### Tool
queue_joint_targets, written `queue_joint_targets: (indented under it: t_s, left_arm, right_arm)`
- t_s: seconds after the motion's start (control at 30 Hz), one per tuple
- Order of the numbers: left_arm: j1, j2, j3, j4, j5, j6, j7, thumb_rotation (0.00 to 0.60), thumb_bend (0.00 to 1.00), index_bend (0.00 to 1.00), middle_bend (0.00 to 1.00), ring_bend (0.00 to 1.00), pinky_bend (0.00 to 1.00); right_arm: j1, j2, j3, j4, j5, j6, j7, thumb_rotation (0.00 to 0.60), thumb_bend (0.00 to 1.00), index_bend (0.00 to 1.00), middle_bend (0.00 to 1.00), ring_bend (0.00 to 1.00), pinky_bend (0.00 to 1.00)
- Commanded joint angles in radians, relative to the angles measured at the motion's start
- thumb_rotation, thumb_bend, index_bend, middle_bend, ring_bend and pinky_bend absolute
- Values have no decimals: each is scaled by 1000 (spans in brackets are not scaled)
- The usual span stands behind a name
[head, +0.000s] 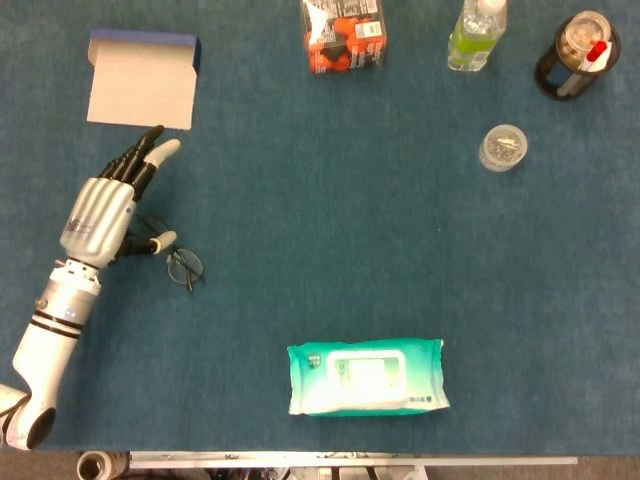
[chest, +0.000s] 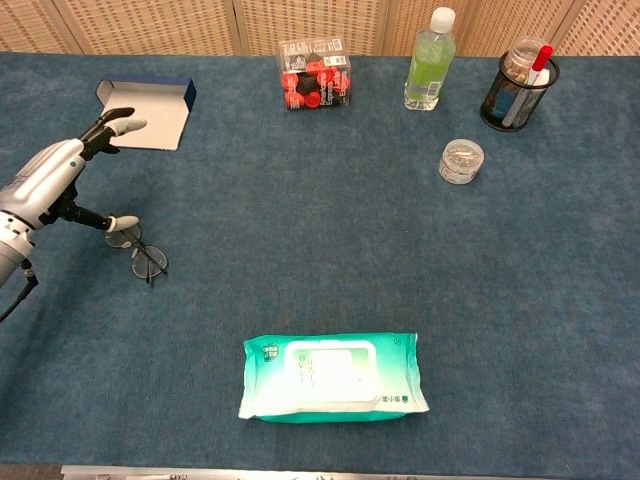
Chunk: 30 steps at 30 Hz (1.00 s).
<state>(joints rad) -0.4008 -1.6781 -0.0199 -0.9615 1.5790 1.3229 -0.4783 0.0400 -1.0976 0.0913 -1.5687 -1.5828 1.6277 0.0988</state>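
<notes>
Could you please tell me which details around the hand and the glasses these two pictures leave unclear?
- Glasses: the head view hides one lens under the left hand; whether the thumb touches the frame is too small to tell in either view.
- Right hand: outside both views.
- Pen holder: its contents are too small to identify.
- Wipes pack: the label print is blurred.

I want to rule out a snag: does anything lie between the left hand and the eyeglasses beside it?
Nothing visible does. The left hand is open right over the eyeglasses, thumb tip at the frame; only bare blue table surrounds them.
</notes>
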Motion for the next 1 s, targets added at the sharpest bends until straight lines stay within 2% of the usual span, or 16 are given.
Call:
queue_joint_targets:
  t_s: [0.03, 0.4, 1.0]
  left_arm:
    - [-11, -30, 10, 66, 15, -3, -45, 600, 24, 86, 0, 86, 160]
    - [-17, -108, 25, 227, 17, -13, -127, 600, 23, 86, 0, 77, 151]
    - [-14, -153, 36, 314, 10, -21, -181, 600, 23, 86, 0, 77, 150]
  right_arm:
    - [0, 0, 0, 0, 0, 0, 0, 600, 411, 586, 398, 365, 445]
    - [-1, 1, -1, -1, -3, 2, 1, 600, 411, 586, 398, 365, 445]
    - [-1, 1, 0, -1, -2, 3, 0, 600, 411, 586, 398, 365, 445]
